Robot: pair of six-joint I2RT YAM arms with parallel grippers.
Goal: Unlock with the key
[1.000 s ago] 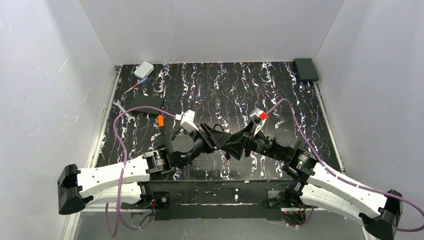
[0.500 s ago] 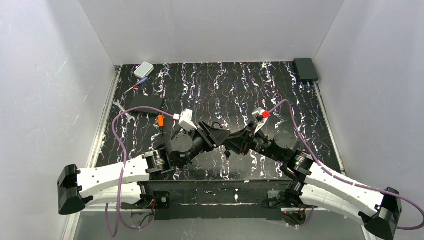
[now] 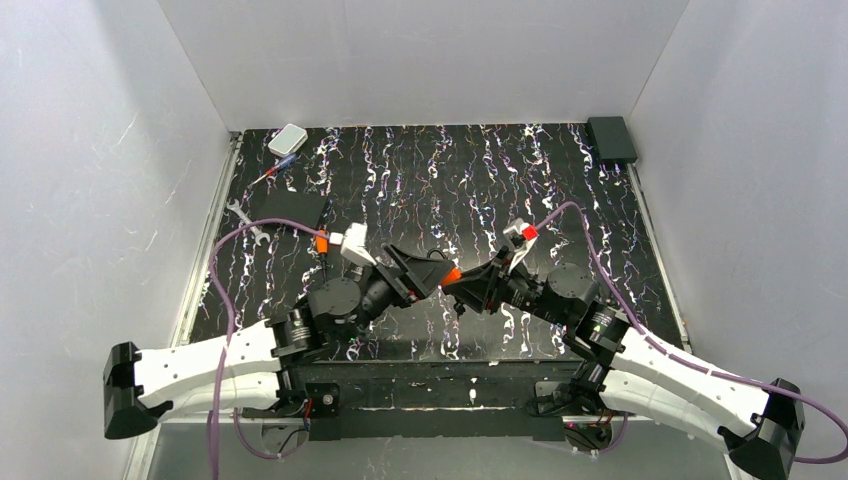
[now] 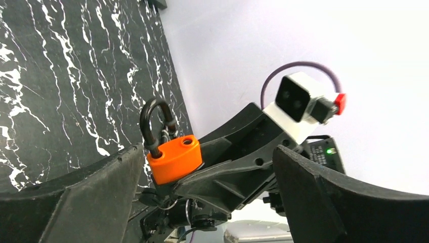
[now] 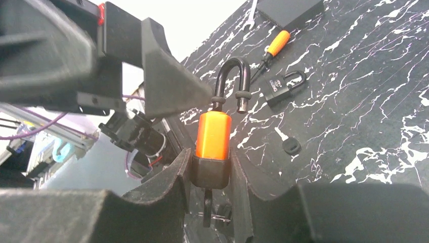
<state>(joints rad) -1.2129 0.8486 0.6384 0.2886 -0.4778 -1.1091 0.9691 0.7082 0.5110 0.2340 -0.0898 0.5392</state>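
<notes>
right gripper (image 5: 211,174) clamped on orange-bodied padlock (image 5: 213,134), left gripper (image 4: 206,152) spread wide facing it, only right wrist view shows tiny black-headed key (image 5: 290,146) lying on marbled black table (image 5: 384,76) near dark padlock (image 5: 280,86)

We count two padlocks, an orange padlock (image 5: 213,135) and a dark padlock (image 5: 282,86), plus one loose key (image 5: 291,146). Toward ten o'clock we find one orange-handled screwdriver (image 3: 321,243), one wrench (image 3: 243,220), one white box (image 3: 288,138) and one red-and-blue tool (image 3: 272,172). We count two black boxes (image 3: 611,138).

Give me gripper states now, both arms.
Left gripper: open, holding nothing.
Right gripper: closed on the orange padlock.
</notes>
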